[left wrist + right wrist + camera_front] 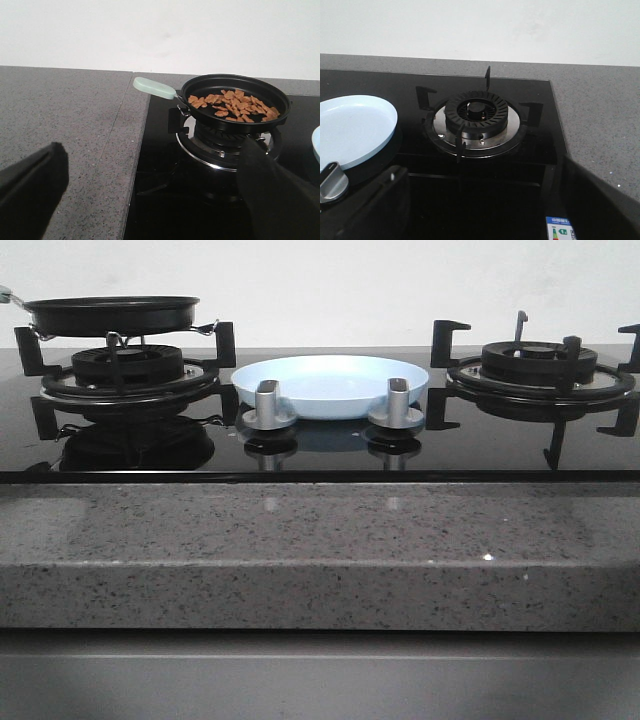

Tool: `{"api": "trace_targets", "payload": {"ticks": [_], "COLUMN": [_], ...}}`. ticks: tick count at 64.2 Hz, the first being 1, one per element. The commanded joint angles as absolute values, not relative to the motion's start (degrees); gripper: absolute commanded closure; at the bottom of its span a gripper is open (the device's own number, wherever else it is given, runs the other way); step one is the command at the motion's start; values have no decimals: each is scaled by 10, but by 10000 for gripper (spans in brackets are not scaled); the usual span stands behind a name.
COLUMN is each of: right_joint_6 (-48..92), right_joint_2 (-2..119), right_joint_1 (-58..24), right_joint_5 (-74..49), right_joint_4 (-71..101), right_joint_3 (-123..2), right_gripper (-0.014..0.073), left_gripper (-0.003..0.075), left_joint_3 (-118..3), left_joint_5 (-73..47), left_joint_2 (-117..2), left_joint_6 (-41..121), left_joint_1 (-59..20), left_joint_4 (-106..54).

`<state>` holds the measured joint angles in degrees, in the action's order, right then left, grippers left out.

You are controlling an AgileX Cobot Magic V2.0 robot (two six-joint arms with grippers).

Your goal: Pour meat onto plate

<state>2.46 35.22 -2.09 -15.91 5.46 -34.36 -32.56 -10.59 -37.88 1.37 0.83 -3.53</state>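
The meat (pixel 232 105) is a heap of small light-brown pieces in a black frying pan (pixel 235 81) with a pale green handle (pixel 154 87). The pan (pixel 110 315) stands on the left burner. The pale blue plate (pixel 330 380) lies bare on the glass hob between the two burners, also seen in the right wrist view (pixel 355 125). My left gripper (pixel 151 146) is open, short of the pan and its handle, holding nothing. My right gripper (pixel 482 170) is open over the hob in front of the right burner. Neither gripper shows in the front view.
The right burner (pixel 540 365) with its black pan supports carries nothing. Two metal knobs (pixel 268 405) (pixel 397 402) stand just in front of the plate. Speckled grey stone counter (pixel 60 105) lies left of the hob, and a stone ledge (pixel 320 550) runs along the front.
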Motion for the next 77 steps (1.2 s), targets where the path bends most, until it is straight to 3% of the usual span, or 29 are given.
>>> {"api": "trace_targets", "payload": {"ticks": [1,15,29,58,71,77], "right_joint_6": [27,27,27,27,27,27], "right_joint_2": [355,411,548,864,999,1052], "right_joint_1": [-18,-19,-22,-157,-175,-175], "right_joint_5": [-100,-105,-177,-378,-490,-545], "right_joint_4": [51,55,55,55,55,55], "right_joint_3": [-364,-397,-506,-823,-990,-1060], "right_gripper": [-56,-56,-56,-47,-43,7], "left_gripper": [28,29,29,29,28,28], "left_joint_3": [-347,-347,-347,-347,-347,-347], "left_joint_5": [-55,-55,-55,-55,-55,-55], "left_joint_2": [-380,-380,-380,-380,-380,-380], "left_joint_6": [13,13,13,13,13,13], "left_joint_1": [9,9,9,9,9,9], "left_joint_4": [-36,-36,-36,-36,-36,-36]}}
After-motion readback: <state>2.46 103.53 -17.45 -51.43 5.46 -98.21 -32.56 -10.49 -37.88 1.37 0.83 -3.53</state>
